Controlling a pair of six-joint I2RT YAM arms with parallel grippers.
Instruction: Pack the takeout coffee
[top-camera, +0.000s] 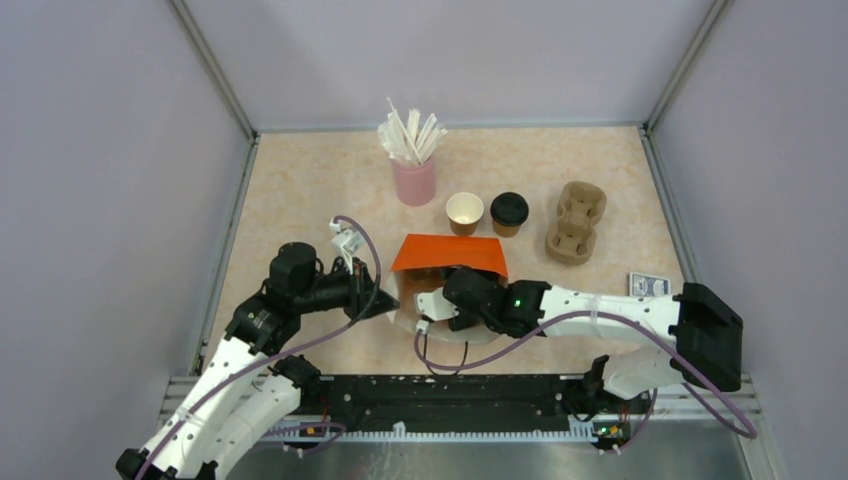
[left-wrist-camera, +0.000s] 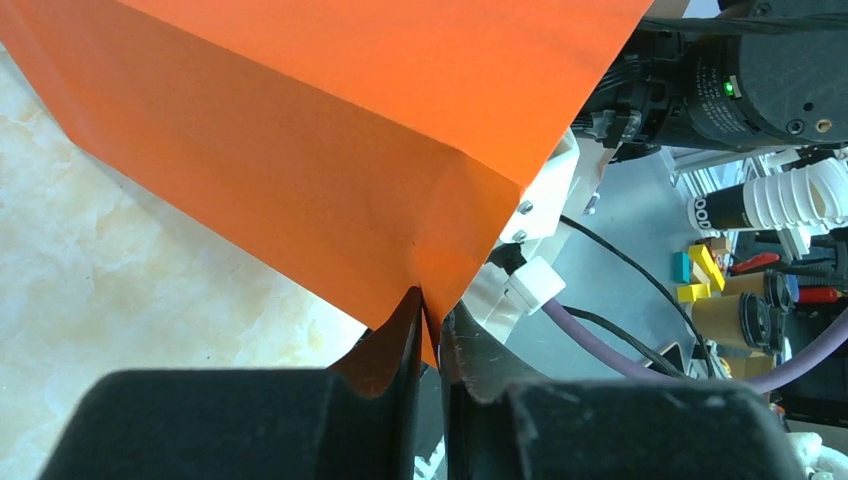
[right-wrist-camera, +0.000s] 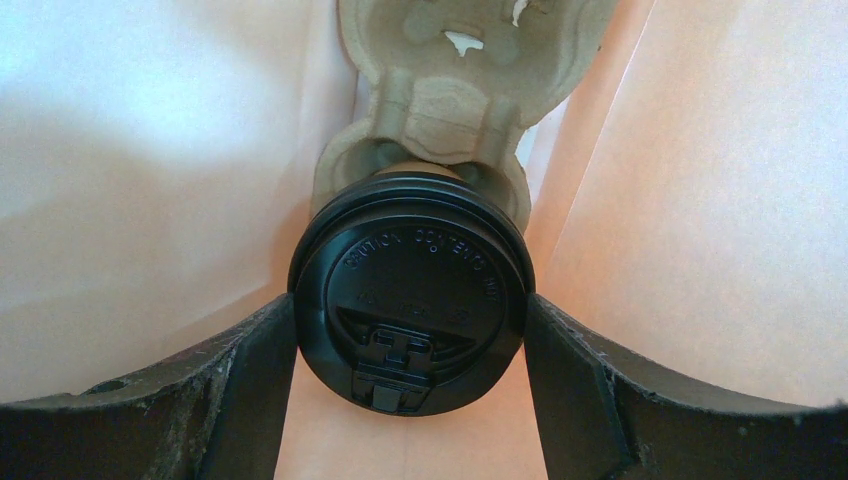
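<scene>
On the marbled tabletop (top-camera: 300, 200), near its middle: orange paper bag (top-camera: 450, 256), on its side, mouth towards the arm bases.

At the left edge of the bag's mouth: left gripper (left-wrist-camera: 428, 335), fingers pressed together on a fold of the orange paper, no gap between them but the sheet itself.

In through the bag's mouth from the right: right gripper (right-wrist-camera: 410, 312), spread only as wide as a cup lid, one dark finger (right-wrist-camera: 255, 385) against each side of the rim, clamped on a lidded coffee cup (right-wrist-camera: 410, 300).

Inside the bag, under and behind that cup: moulded-pulp carrier (right-wrist-camera: 450, 100), the cup's brown base in its nearer pocket, black lid facing the wrist camera.

Beyond the bag, to the right: second pulp carrier (top-camera: 577, 222), well apart from it.

Beyond the bag, to the left: pink cup of white straws (top-camera: 414, 180), upright.

Directly beyond the bag, side by side: second lidded cup (top-camera: 509, 212) and open brown cup (top-camera: 464, 212), white inside showing, both upright.

Right of the bag, near the right arm: small blue-and-white box (top-camera: 648, 285).
</scene>
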